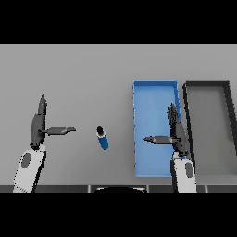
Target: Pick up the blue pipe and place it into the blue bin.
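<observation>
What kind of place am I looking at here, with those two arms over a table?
Probably a bare sorting bench for practice, not a home or shop. A plain grey table holds only a blue pipe, a blue bin and a dark bin, with the left hand and right hand open above.

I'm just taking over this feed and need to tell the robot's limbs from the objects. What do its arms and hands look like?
Both forearms are white with a grey oval patch on each. The left hand and right hand are dark grey to black, each with slim tapered fingers and a thumb. No cables or markings show.
</observation>
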Robot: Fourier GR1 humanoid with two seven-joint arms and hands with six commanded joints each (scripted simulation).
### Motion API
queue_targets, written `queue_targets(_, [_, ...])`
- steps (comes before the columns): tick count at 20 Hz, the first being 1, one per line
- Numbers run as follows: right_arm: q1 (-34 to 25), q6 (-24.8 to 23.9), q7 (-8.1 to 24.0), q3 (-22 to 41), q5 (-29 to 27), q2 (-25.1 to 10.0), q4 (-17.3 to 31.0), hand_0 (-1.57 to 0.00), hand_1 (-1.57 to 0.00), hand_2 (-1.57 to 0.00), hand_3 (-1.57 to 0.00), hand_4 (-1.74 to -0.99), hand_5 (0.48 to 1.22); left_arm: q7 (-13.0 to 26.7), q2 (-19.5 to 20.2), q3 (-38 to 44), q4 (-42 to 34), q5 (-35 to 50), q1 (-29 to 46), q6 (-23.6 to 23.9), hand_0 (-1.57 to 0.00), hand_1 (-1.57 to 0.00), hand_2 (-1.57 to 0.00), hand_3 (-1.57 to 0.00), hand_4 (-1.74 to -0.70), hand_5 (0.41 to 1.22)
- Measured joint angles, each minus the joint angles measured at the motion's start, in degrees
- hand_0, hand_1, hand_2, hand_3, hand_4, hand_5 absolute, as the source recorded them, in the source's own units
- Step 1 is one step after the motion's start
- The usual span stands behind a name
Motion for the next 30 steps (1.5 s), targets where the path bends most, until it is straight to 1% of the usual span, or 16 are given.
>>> queue_targets(6, [0.41, -0.25, 0.11, 0.31, 0.25, 0.20, -0.43, 0.00, 0.00, 0.00, 0.00, -1.205, 0.629, -0.77, -0.28, -0.14, -0.21, -0.01, 0.48, 0.02, 0.00, 0.00, 0.00, 0.00, -0.97, 0.593])
queue_targets(7, [3.06, 0.65, -6.26, 1.81, 4.40, -3.76, -2.54, 0.00, 0.00, 0.00, 0.00, -1.201, 0.628, -5.02, 3.75, -1.04, 0.05, -0.36, 2.51, -5.69, 0.00, 0.00, 0.00, 0.00, -0.96, 0.592])
queue_targets(8, [4.61, 0.94, -8.17, 3.12, 7.35, -6.01, -4.36, 0.00, 0.00, 0.00, 0.00, -1.197, 0.627, -7.17, 6.70, -1.57, 0.00, -0.52, 3.66, -9.57, 0.00, 0.00, 0.00, 0.00, -0.96, 0.590])
queue_targets(9, [5.87, 0.87, -8.52, 3.86, 8.98, -7.07, -5.95, 0.00, 0.00, 0.00, 0.00, -1.197, 0.626, -8.53, 8.23, -1.91, 1.13, -0.77, 3.81, -12.17, 0.00, 0.00, 0.00, 0.00, -0.96, 0.590])
queue_targets(11, [6.20, 0.90, -6.69, 5.59, 11.11, -7.06, -7.10, 0.00, 0.00, 0.00, 0.00, -1.196, 0.623, -9.78, 9.67, -2.23, 1.90, -0.79, 3.45, -14.80, 0.00, 0.00, 0.00, 0.00, -0.96, 0.595])
queue_targets(14, [7.51, 1.43, -6.74, 5.33, 10.80, -8.06, -8.50, 0.00, 0.00, 0.00, 0.00, -1.197, 0.621, -11.39, 10.59, -2.69, 0.88, 0.18, 4.33, -17.50, 0.00, 0.00, 0.00, 0.00, -0.97, 0.594])
queue_targets(15, [6.91, 1.43, -5.38, 5.44, 10.89, -8.01, -8.50, 0.00, 0.00, 0.00, 0.00, -1.192, 0.621, -12.05, 11.12, -2.99, 0.29, 0.70, 4.68, -19.00, 0.00, 0.00, 0.00, 0.00, -0.98, 0.584])
queue_targets(17, [6.32, 1.18, -5.52, 5.75, 11.67, -8.08, -8.20, 0.00, 0.00, 0.00, 0.00, -1.180, 0.617, -12.36, 12.71, -4.66, -2.77, 0.83, 6.49, -21.88, 0.00, 0.00, 0.00, 0.00, -1.01, 0.561])
queue_targets(19, [5.99, 1.94, -5.42, 5.45, 10.90, -8.63, -8.15, 0.00, 0.00, 0.00, 0.00, -1.176, 0.615, -11.37, 14.80, -6.17, -5.41, 0.50, 7.92, -24.30, 0.00, 0.00, 0.00, 0.00, -1.05, 0.535])
queue_targets(21, [6.25, 1.99, -5.23, 5.17, 10.64, -8.71, -8.02, 0.00, 0.00, 0.00, 0.00, -1.173, 0.616, -10.25, 13.29, -9.33, -7.35, -0.68, 8.24, -25.55, 0.00, 0.00, 0.00, 0.00, -1.10, 0.510])
queue_targets(23, [6.56, 1.62, -5.01, 5.60, 11.43, -8.43, -7.96, 0.00, 0.00, 0.00, 0.00, -1.174, 0.618, -7.39, 12.74, -11.90, -8.72, -0.95, 8.45, -27.34, 0.00, 0.00, 0.00, 0.00, -1.13, 0.485])
queue_targets(24, [6.63, 1.92, -5.18, 5.65, 10.73, -8.08, -8.42, 0.00, 0.00, 0.00, 0.00, -1.182, 0.618, -7.48, 11.80, -13.52, -9.72, -2.45, 9.26, -27.03, 0.00, 0.00, 0.00, 0.00, -1.13, 0.475])
queue_targets(25, [7.70, 2.09, -5.86, 5.89, 10.80, -8.04, -8.97, 0.00, 0.00, 0.00, 0.00, -1.189, 0.619, -6.02, 11.04, -14.38, -9.55, -3.35, 8.24, -26.79, 0.00, 0.00, 0.00, 0.00, -1.14, 0.464])
queue_targets(26, [7.22, 1.77, -5.02, 6.10, 11.03, -7.64, -9.13, 0.00, 0.00, 0.00, 0.00, -1.195, 0.617, -5.14, 10.88, -15.35, -10.12, -3.93, 8.16, -27.09, 0.00, 0.00, 0.00, 0.00, -1.14, 0.455])
queue_targets(29, [6.26, 1.45, -4.16, 5.57, 10.87, -7.61, -8.24, 0.00, 0.00, 0.00, 0.00, -1.213, 0.625, -4.23, 8.17, -17.69, -9.46, -5.49, 7.29, -27.05, 0.00, 0.00, 0.00, 0.00, -1.15, 0.451])
queue_targets(30, [6.50, 1.79, -4.33, 5.85, 10.70, -7.42, -8.42, 0.00, 0.00, 0.00, 0.00, -1.218, 0.627, -4.44, 6.36, -18.70, -8.51, -6.27, 6.66, -26.88, 0.00, 0.00, 0.00, 0.00, -1.15, 0.452])
